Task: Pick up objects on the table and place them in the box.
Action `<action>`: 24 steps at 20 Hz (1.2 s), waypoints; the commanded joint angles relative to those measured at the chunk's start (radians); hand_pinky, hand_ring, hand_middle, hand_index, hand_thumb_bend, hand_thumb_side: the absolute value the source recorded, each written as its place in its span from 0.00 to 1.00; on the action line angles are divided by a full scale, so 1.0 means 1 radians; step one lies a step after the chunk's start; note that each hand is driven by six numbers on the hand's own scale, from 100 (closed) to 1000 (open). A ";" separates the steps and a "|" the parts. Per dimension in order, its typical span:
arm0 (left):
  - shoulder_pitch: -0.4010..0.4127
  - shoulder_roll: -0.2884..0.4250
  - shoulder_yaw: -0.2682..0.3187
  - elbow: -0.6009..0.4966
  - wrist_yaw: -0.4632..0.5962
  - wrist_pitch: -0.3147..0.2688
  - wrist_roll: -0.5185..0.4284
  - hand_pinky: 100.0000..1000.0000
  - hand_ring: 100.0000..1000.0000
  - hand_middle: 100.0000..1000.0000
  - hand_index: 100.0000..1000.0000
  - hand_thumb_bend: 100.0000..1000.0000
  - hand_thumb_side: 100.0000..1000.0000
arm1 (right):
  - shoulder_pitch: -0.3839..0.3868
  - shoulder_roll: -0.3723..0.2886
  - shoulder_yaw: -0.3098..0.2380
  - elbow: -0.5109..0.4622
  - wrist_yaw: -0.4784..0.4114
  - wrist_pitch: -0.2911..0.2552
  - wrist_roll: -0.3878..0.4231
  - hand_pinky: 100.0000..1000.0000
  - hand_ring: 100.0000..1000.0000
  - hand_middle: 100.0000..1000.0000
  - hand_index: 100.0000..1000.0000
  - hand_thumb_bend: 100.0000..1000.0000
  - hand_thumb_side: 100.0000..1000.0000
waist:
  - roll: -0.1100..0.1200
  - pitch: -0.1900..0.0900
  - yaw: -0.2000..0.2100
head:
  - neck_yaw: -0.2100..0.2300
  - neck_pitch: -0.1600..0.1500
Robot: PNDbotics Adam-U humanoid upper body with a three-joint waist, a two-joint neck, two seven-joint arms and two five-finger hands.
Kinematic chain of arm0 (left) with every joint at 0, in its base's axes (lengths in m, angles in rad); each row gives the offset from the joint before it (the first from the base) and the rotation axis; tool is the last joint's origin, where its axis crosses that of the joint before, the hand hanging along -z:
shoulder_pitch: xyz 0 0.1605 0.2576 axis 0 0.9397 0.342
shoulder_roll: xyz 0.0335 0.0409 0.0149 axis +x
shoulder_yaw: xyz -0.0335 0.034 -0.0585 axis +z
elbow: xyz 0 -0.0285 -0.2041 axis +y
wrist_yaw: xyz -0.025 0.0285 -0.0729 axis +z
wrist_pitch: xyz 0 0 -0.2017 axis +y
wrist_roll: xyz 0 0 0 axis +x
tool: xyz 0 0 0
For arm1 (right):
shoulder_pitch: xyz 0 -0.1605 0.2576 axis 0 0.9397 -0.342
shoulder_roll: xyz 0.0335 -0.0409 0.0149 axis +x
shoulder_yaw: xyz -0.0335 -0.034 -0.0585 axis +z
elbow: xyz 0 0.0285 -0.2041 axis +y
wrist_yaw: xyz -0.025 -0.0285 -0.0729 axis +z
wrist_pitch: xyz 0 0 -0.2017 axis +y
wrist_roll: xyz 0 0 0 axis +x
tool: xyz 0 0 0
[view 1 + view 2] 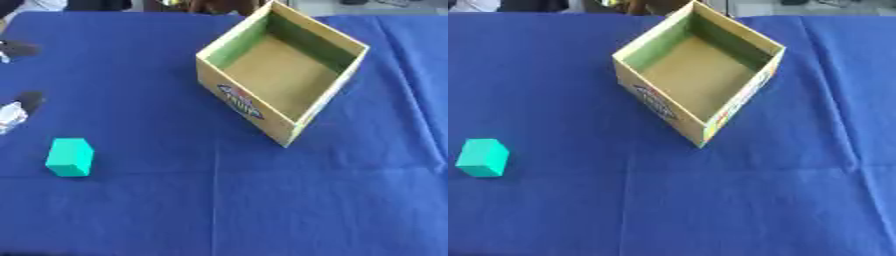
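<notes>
Left eye view shows a teal block [70, 157] lying on the blue cloth of the surface [219, 200], near the left edge and well apart from the box [278, 122]. The box is wooden, open at the top, turned cornerwise to the camera, with a printed label on its near-left wall. Nothing can be seen inside it.

At the far left edge of this view, above the block, dark and silvery parts [16, 111] come into the picture. They are probably part of the left hand, which is open. It touches nothing. The right hand shows in neither view.

The step in hand looks like the very start of a pick: the block is not yet grasped and the box looks empty. The next move seems to call for the left hand to come down over the block, close around its sides, lift it clear of the cloth, and carry it rightward and away over the near wall of the box.
</notes>
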 commanded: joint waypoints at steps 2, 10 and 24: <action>-0.035 0.062 -0.031 -0.014 0.003 0.024 -0.118 0.91 0.95 0.91 1.00 0.59 1.00 | -0.008 -0.029 -0.001 -0.014 -0.006 -0.002 0.007 0.76 0.77 0.50 0.68 0.02 0.80 | 0.002 -0.019 -0.007 | 0.007 -0.009; -0.069 0.075 -0.072 0.000 -0.060 0.040 -0.272 0.93 0.97 0.93 1.00 0.67 0.93 | -0.009 -0.026 0.003 -0.014 -0.009 -0.004 0.013 0.76 0.77 0.50 0.67 0.03 0.80 | 0.006 -0.014 -0.011 | 0.010 -0.015; -0.164 0.029 -0.178 0.183 -0.134 0.001 -0.392 0.90 0.95 0.92 1.00 0.69 0.82 | -0.016 -0.018 0.011 -0.014 -0.015 -0.009 0.030 0.77 0.77 0.49 0.67 0.03 0.80 | 0.006 -0.003 -0.026 | 0.026 -0.026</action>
